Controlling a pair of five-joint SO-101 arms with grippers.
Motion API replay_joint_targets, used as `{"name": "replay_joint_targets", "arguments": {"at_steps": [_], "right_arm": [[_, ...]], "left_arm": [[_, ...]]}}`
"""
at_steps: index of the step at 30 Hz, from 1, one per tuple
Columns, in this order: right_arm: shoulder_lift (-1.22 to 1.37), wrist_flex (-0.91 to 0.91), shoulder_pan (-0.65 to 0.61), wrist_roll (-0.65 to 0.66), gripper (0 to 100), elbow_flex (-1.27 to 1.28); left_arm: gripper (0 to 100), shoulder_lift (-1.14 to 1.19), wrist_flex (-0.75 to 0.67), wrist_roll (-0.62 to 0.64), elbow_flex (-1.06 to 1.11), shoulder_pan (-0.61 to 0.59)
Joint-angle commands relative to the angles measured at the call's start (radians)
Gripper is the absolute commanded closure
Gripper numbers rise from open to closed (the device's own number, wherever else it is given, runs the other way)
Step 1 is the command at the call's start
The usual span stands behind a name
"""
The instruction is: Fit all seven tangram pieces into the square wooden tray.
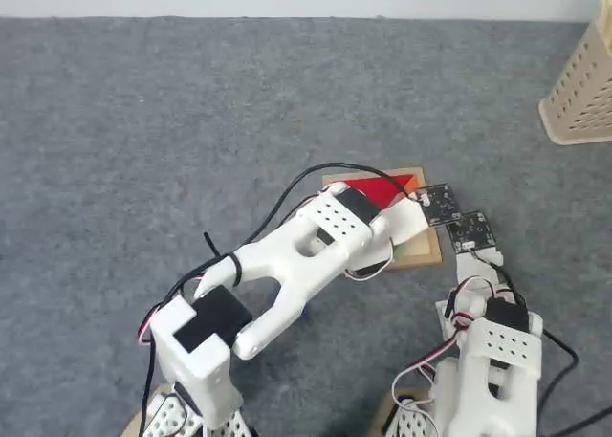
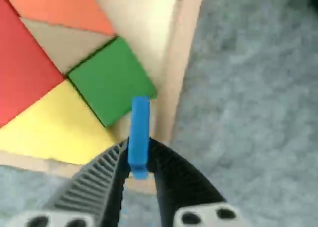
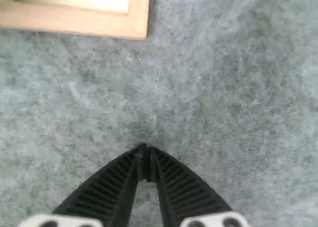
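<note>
Blue tangram piece (image 2: 139, 132) on edge, pinched in left gripper (image 2: 139, 150). Long axis runs straight out from fingertips toward bare slot (image 2: 144, 23) between green square (image 2: 112, 85) and wooden tray (image 2: 181, 63) wall (tight fit, likely). Right gripper (image 3: 145, 160) closed, empty, over carpet (image 3: 223, 88), 4 o'clock of tray in high view.

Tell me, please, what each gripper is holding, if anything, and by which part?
The left gripper clamps a blue piece on edge, by its flat faces at one end, above the tray rim. The right gripper is shut, holding nothing.
</note>
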Motion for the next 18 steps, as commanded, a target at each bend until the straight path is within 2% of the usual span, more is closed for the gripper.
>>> {"name": "replay_joint_targets", "arguments": {"at_steps": [1, 5, 13, 18], "right_arm": [[-0.031, -0.018, 0.007, 0.015, 97.8, 0.002], [-0.031, -0.018, 0.013, 0.014, 97.8, 0.000], [-0.031, -0.016, 0.019, 0.012, 98.3, -0.005], [-0.041, -0.018, 0.160, 0.017, 99.3, -0.008]], "left_arm": [[99, -0.011, -0.028, -0.003, -0.036, 0.005], [99, -0.041, -0.023, 0.072, -0.051, -0.002], [99, -0.247, 0.008, 0.149, -0.041, -0.121], [99, -0.215, -0.035, 0.138, 0.008, -0.106]]}}
